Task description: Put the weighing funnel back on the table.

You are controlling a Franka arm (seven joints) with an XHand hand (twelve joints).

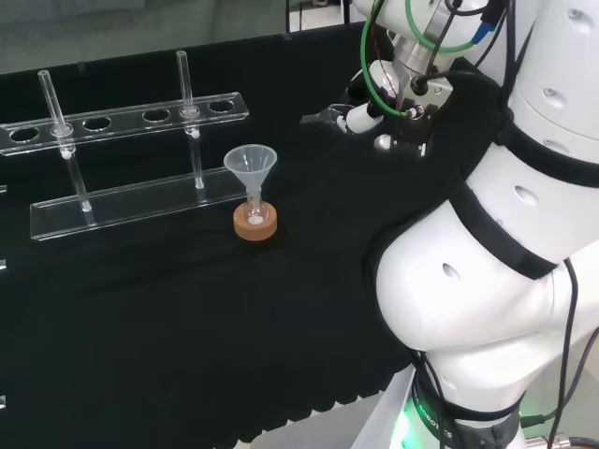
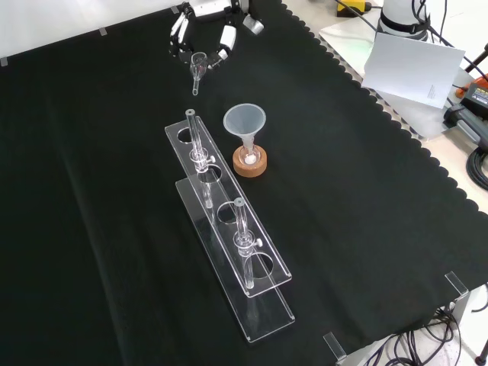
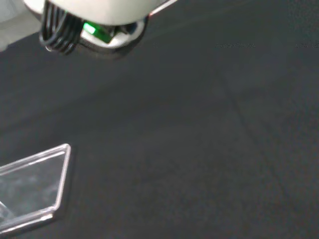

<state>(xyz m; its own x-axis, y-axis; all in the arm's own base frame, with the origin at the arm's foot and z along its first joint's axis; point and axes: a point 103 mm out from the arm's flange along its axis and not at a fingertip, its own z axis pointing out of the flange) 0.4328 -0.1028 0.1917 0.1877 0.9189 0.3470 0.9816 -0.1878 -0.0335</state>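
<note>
In the front view the hand [image 2: 207,30] hangs at the far end of the cloth, its fingers curled down around the weighing funnel [image 2: 198,67]. This small clear piece hangs from the fingers with its short stem pointing down toward the cloth. Whether the stem tip touches the cloth I cannot tell. In the head view the hand [image 1: 360,114] sits left of the arm's white links, above the cloth, one dark fingertip pointing left.
The big funnel [image 2: 244,122] stands in a small flask on a cork ring [image 2: 249,162], close in front of the hand in the front view. A clear test tube rack [image 2: 229,229] with two tubes stands to the funnel's left and nearer the camera; its corner [image 3: 35,189] shows in the wrist view.
</note>
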